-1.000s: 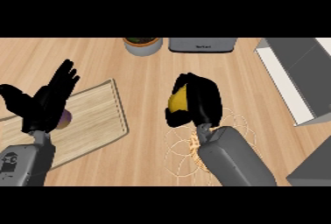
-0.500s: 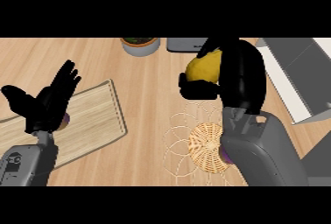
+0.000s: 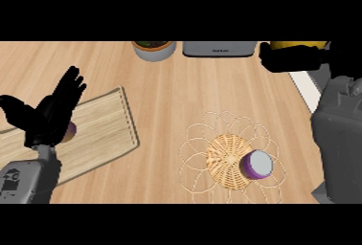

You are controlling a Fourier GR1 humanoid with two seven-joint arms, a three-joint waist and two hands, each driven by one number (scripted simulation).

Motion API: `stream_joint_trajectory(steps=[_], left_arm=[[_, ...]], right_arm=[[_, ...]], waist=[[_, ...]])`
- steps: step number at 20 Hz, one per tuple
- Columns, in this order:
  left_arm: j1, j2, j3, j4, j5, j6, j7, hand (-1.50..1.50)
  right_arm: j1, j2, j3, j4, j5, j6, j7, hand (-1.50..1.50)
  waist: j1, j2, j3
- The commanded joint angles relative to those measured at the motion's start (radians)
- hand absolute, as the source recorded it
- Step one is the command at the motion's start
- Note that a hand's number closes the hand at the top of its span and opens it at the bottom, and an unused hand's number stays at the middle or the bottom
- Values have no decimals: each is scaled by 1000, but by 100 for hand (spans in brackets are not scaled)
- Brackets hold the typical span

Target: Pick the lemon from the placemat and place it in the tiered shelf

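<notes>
Head view: a light wooden desk (image 3: 176, 91) fills the frame. The right robot hand (image 3: 293, 60) sits at the upper right edge, fingers curled round the yellow lemon (image 3: 300, 45), well apart from the wicker placemat (image 3: 230, 160) at lower centre, where a purple-rimmed cup (image 3: 256, 164) stands. The left robot hand (image 3: 50, 117) rests released, fingers up, over a wooden cutting board (image 3: 92, 139) at left. A plant pot (image 3: 153, 49) and a grey appliance (image 3: 219, 48) line the far edge; bare wood lies between.

Right robot hand (image 3: 293, 60) curled round lemon (image 3: 300, 45) (top edge), left robot hand (image 3: 48, 117) resting
</notes>
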State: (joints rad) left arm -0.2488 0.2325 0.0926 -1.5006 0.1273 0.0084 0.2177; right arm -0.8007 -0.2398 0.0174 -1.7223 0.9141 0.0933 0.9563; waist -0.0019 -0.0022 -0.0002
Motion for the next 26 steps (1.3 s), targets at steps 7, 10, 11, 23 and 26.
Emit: stream_joint_trajectory(steps=[7, 10, 11, 23, 26], left_arm=[[40, -52, -40, -43, -47, 34, 1, 0], [7, -9, 8, -43, -5, 3, 24, 0], [54, -8, 5, -65, 5, -27, 22, 0], [-38, -5, 37, 24, -13, -31, -1, 0], [-56, -24, 41, 80, -25, -16, -29, 0]], right_arm=[[98, -152, -264, 61, -142, -22, -160, 150], [222, -195, -345, 73, -179, -68, -269, 150], [197, -164, -300, 69, -142, -82, -233, 150], [256, -295, -470, 301, -300, -131, -511, 150], [363, -300, -504, 161, -353, -78, -481, 150]], waist=[[2, 2, 1], [-1, 2, 1], [5, 1, 0], [5, 3, 0], [-5, 1, 0]])
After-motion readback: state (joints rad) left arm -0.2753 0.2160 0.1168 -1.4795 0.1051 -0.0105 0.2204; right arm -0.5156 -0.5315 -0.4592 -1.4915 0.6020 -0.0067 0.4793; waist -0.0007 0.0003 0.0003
